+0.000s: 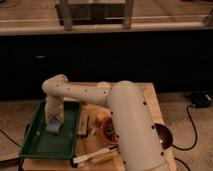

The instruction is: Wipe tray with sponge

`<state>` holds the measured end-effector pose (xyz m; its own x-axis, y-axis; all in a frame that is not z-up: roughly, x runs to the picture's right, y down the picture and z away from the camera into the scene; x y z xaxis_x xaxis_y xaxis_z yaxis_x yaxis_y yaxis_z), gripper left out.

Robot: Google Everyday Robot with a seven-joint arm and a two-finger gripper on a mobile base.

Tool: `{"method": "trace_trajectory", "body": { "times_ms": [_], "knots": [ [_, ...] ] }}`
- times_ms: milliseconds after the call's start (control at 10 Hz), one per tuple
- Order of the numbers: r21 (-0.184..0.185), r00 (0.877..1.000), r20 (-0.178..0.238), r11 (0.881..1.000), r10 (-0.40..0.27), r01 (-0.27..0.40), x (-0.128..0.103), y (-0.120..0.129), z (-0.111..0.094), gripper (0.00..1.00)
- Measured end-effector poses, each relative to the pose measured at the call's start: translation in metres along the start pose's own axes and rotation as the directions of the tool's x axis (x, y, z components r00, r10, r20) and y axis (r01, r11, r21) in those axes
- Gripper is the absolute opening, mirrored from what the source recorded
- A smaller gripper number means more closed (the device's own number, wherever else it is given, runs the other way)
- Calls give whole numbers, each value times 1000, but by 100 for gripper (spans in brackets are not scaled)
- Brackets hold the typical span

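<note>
A reddish-brown bowl (108,131) is set on the wooden counter (150,96), with a small yellow item (102,117) just behind it and a white-handled utensil (95,155) laid in front. A dark round bowl (165,136) is seen at the counter's right edge. A black cable (192,125) is trailed across the floor. The gripper (54,121) is held low over the tray (35,142).

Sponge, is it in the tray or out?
In: the sponge rests inside the tray, on its floor, right under the gripper.
</note>
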<state>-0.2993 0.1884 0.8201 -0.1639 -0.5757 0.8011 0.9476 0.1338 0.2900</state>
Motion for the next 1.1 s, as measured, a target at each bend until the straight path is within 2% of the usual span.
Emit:
{"method": "trace_trajectory", "body": {
  "times_ms": [1100],
  "knots": [
    [0, 1000, 0, 1000, 0, 0, 0, 0, 0, 0]
  ]
}}
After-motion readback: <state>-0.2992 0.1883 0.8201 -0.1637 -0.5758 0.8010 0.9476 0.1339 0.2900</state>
